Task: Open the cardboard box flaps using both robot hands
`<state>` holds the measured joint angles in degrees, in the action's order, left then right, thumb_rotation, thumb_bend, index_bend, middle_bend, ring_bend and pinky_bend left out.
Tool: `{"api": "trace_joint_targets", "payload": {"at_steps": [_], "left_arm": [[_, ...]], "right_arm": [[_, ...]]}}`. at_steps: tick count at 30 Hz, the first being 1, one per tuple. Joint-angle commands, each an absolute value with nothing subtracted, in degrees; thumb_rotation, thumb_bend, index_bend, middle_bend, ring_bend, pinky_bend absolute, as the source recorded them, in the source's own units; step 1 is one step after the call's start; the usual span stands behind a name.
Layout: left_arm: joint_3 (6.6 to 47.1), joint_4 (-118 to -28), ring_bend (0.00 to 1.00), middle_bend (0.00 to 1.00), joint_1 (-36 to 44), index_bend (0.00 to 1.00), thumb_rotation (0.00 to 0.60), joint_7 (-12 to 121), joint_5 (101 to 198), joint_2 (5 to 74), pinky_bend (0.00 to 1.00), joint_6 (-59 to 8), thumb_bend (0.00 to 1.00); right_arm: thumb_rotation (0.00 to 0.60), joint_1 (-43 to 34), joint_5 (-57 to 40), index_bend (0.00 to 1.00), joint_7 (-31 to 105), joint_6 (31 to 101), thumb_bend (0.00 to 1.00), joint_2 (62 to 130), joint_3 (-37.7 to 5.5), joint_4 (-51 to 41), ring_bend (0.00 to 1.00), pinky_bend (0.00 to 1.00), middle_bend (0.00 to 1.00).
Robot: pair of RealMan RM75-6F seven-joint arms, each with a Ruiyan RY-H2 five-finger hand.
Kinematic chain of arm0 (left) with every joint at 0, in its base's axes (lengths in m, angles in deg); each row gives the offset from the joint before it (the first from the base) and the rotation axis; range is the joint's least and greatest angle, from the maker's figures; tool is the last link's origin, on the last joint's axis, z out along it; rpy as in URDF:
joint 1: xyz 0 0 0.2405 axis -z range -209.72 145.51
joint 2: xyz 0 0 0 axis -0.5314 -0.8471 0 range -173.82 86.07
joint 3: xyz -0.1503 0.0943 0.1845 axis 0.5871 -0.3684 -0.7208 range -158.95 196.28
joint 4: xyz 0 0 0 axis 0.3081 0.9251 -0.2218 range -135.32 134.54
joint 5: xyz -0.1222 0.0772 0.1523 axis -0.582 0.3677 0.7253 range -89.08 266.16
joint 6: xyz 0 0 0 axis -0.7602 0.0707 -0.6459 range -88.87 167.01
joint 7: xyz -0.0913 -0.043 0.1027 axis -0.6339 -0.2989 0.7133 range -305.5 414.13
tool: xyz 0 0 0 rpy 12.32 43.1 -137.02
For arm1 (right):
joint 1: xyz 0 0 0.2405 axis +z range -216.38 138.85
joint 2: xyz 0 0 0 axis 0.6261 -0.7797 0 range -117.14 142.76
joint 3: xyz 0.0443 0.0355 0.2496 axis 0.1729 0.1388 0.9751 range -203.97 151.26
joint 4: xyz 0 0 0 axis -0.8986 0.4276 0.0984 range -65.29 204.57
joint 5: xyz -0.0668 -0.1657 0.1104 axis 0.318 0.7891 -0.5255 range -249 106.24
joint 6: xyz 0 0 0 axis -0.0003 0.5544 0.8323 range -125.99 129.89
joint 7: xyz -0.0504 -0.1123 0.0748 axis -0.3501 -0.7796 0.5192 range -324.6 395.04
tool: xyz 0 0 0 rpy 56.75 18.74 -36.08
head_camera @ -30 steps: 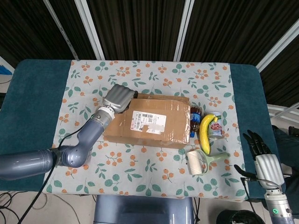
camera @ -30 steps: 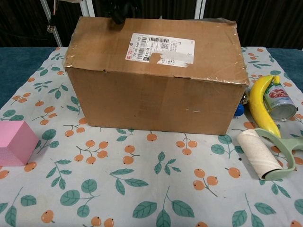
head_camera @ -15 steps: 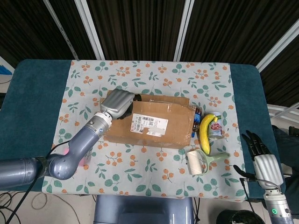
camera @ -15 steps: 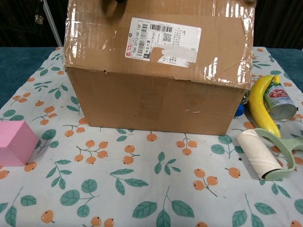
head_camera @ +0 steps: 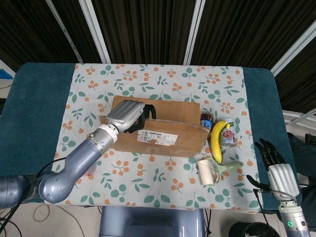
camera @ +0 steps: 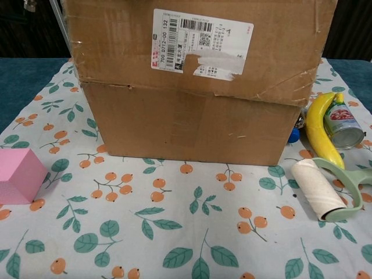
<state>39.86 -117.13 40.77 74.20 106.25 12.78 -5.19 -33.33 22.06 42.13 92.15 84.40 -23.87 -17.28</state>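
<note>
The cardboard box [head_camera: 170,148] sits mid-table on the flowered cloth. Its near top flap [head_camera: 168,134], the one with the white shipping label, is lifted and tilts toward me. In the chest view this flap [camera: 116,40] stands nearly upright above the box's front wall [camera: 192,131]. My left hand [head_camera: 126,115] grips the flap's far left edge with its fingers curled over it. Brown cardboard shows behind the hand. The far flap [head_camera: 175,108] still lies flat. My right hand [head_camera: 274,170] hangs off the table's right side, fingers spread and holding nothing.
Right of the box lie a banana [head_camera: 217,141], a tin can [head_camera: 228,138] and a dark bottle [head_camera: 206,121]. A lint roller [head_camera: 210,172] with a green handle lies in front of them. A pink block [camera: 17,174] sits at the near left.
My left hand has pulled the labelled near flap up and toward me, from flat to nearly upright. The box's far flap now shows. The right hand has barely moved.
</note>
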Motion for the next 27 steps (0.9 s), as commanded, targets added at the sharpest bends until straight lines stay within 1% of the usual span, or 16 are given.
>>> {"api": "trace_joint_targets", "payload": {"at_steps": [1, 7, 13, 17, 20, 22, 24, 27], "left_arm": [[40.31, -118.94, 0.48, 0.58, 41.16, 0.43, 0.6, 72.88, 105.79, 11.45, 0.56, -4.5, 1.0], [41.24, -122.52, 0.48, 0.58, 41.39, 0.42, 0.6, 69.39, 103.78, 8.86, 0.56, -2.04, 1.0], [41.63, -126.03, 0.47, 0.57, 42.01, 0.42, 0.6, 65.15, 101.16, 4.76, 0.55, 3.23, 1.0], [41.21, -127.53, 0.47, 0.57, 42.1, 0.42, 0.6, 63.09, 100.94, 2.08, 0.55, 7.07, 1.0], [40.64, -128.14, 0.46, 0.56, 41.75, 0.41, 0.6, 62.02, 102.36, 0.67, 0.54, 8.41, 0.99], [40.36, -128.28, 0.44, 0.55, 41.35, 0.39, 0.6, 61.24, 103.24, 0.31, 0.53, 8.4, 0.92], [40.02, -128.24, 0.4, 0.5, 40.8, 0.35, 0.6, 60.45, 104.46, 0.17, 0.47, 7.77, 0.79], [38.68, -127.56, 0.27, 0.37, 39.89, 0.27, 0.6, 60.99, 107.35, 1.03, 0.34, 3.91, 0.53]], "right_arm": [[0.6, -33.31, 22.05, 0.0, 42.12, 92.1, 0.24, 84.39, -23.88, -17.32, 0.02, 0.23, 0.0], [0.6, -33.32, 22.16, 0.0, 42.04, 92.13, 0.24, 84.39, -23.93, -17.38, 0.02, 0.23, 0.0], [0.6, -33.38, 22.27, 0.0, 42.05, 92.21, 0.24, 84.33, -24.02, -17.46, 0.02, 0.23, 0.0], [0.6, -33.4, 22.31, 0.0, 42.01, 92.29, 0.24, 84.32, -24.02, -17.45, 0.02, 0.23, 0.0], [0.6, -33.4, 22.28, 0.0, 41.98, 92.26, 0.24, 84.31, -24.01, -17.49, 0.02, 0.23, 0.0], [0.6, -33.41, 22.28, 0.0, 41.93, 92.26, 0.24, 84.32, -24.02, -17.51, 0.02, 0.23, 0.0], [0.6, -33.41, 22.27, 0.0, 41.88, 92.26, 0.24, 84.33, -24.02, -17.52, 0.02, 0.23, 0.0], [0.6, -33.41, 22.17, 0.0, 41.82, 92.21, 0.24, 84.33, -23.99, -17.57, 0.02, 0.23, 0.0]]}}
